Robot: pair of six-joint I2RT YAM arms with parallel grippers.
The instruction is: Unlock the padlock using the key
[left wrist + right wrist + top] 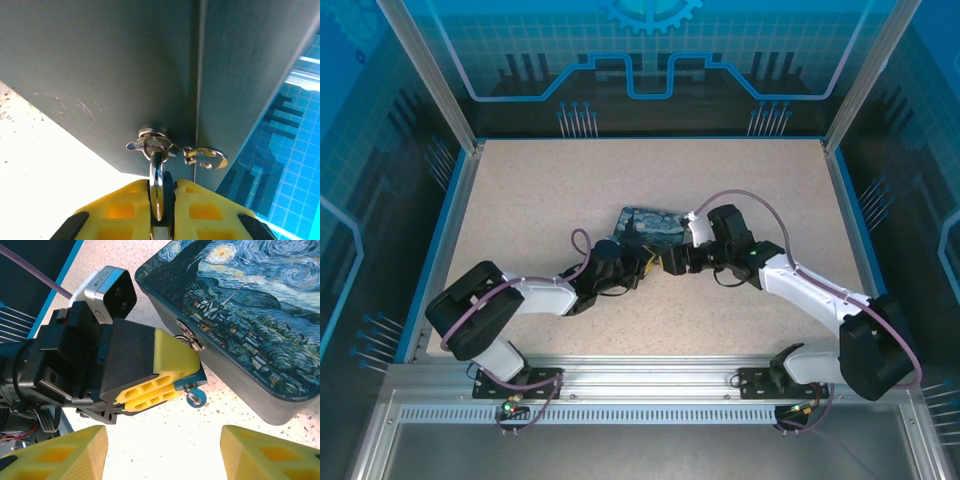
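A Starry Night box (650, 224) lies on the speckled table (540, 180).

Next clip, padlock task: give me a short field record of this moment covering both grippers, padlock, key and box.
left gripper: shut on the padlock, at the box's clasp
right gripper: open, holding nothing, facing the left gripper
padlock: at the clasp; locked or unlocked cannot be told
key: beside the padlock, in neither gripper; whether it sits in the lock is unclear
box: Starry Night print, lid closed, on the table
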